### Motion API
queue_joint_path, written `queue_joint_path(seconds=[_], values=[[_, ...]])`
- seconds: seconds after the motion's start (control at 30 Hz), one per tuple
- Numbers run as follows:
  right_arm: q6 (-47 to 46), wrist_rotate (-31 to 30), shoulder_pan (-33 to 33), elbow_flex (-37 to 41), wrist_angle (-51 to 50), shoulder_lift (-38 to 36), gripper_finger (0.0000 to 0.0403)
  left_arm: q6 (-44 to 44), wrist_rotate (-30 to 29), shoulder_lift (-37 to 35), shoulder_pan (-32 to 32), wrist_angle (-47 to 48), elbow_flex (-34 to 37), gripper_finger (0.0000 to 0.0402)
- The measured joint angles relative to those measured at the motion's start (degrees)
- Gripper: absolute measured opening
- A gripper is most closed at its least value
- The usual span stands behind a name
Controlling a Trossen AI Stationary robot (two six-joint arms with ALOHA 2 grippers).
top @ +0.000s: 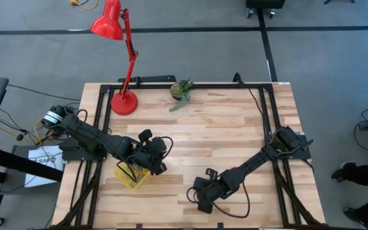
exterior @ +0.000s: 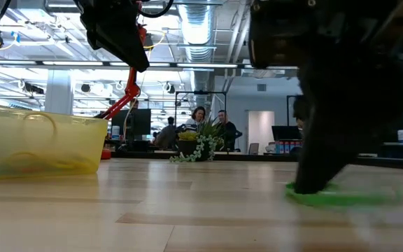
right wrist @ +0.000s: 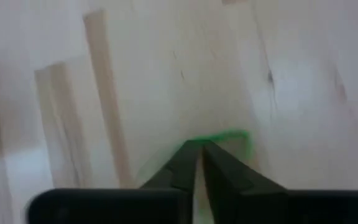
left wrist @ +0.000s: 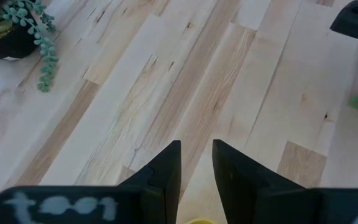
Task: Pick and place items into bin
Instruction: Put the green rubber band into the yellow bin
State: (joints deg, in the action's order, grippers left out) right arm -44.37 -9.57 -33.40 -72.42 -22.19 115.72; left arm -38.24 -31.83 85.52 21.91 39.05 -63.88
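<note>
The right gripper (right wrist: 199,149) is pressed down on the pale, smooth plank table (top: 235,128), its fingers pinched nearly together on a thin green rubber-band loop (right wrist: 225,138), probably to grip so flat and limp a thing. The small, shallow, translucent yellow plastic bin (exterior: 37,143) sits well apart with thin loops inside. The left gripper (left wrist: 196,163) hangs over it, fingers slightly parted and holding nothing.

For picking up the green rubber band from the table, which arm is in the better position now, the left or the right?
The right. Its end effector is down at the table with its fingertips closing on the green rubber band. The left end effector hovers above the yellow bin, holds nothing, and is farther from the band.
</note>
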Motion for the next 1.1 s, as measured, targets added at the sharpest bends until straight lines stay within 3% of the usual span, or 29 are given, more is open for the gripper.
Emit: queue_joint_path(seconds=[0.07,0.63,0.87,1.1], values=[[1.83,-0.84,0.27,0.00,0.93,0.00,0.0007,0.02,0.00,0.00,0.00,0.00,0.00,0.0082],[4.31,-3.67,1.17,-0.13,-0.09,-1.37,0.0001,0.04,0.00,0.00,0.00,0.00,0.00,0.0082],[2.51,1.47,1.15,-0.15,-5.61,-1.44,0.0027,0.41,-0.02,0.00,-0.02,-0.01,0.00,0.0082],[3.73,2.00,1.44,-0.15,-6.58,-1.44,0.0058,0.50,-0.04,0.00,-0.05,-0.02,0.00,0.0082]])
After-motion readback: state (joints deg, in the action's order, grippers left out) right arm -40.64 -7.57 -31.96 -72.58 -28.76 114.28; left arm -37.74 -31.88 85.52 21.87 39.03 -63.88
